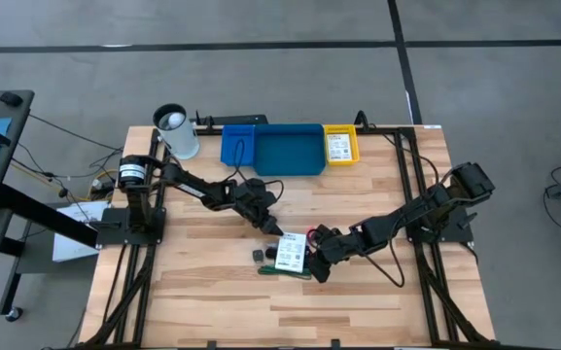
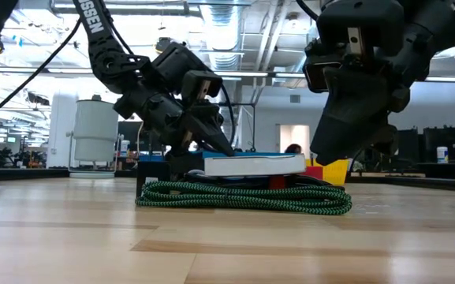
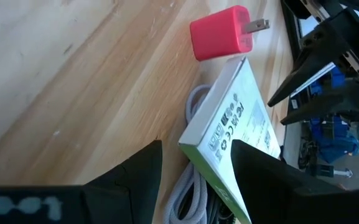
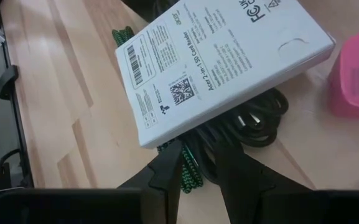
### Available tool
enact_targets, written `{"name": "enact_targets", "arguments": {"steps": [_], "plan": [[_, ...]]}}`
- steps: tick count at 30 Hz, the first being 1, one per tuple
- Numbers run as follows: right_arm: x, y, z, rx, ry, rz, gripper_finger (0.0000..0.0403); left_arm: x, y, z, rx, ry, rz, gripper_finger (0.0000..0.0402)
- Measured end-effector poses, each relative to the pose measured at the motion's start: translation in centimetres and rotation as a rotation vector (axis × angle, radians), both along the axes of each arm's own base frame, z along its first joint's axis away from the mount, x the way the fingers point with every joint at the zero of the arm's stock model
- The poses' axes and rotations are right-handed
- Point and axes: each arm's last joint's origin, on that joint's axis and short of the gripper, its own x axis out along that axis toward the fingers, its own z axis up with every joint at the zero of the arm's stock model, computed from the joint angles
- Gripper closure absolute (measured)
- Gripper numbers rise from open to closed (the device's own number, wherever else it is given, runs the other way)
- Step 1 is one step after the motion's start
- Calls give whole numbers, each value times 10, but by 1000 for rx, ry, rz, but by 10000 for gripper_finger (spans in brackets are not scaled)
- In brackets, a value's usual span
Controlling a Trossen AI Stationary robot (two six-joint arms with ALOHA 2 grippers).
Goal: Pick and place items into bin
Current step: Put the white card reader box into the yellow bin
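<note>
white card box (image 4: pixel 219 65), light, stiff, slick-faced, resting on a green braided cable (image 2: pixel 243 197); take by its long edges. left pincer (image 3: pixel 195 168) spread at one corner, right pincer (image 4: pixel 198 171) nearly shut.

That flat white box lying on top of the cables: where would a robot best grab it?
Probably by its thin edges. The white box lies flat but propped on the coiled cables, so its near corner overhangs. The left gripper, fingers open, already straddles that corner; closing there from the side, one finger above, one beneath, looks easiest.
</note>
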Motion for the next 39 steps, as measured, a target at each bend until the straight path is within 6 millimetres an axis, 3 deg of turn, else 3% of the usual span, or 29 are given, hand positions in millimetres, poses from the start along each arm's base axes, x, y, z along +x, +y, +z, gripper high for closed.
{"name": "enact_targets", "arguments": {"steps": [39], "plan": [[0,0,0,2,-4,3,312,18,-5,4,46,-3,-51,220]]}}
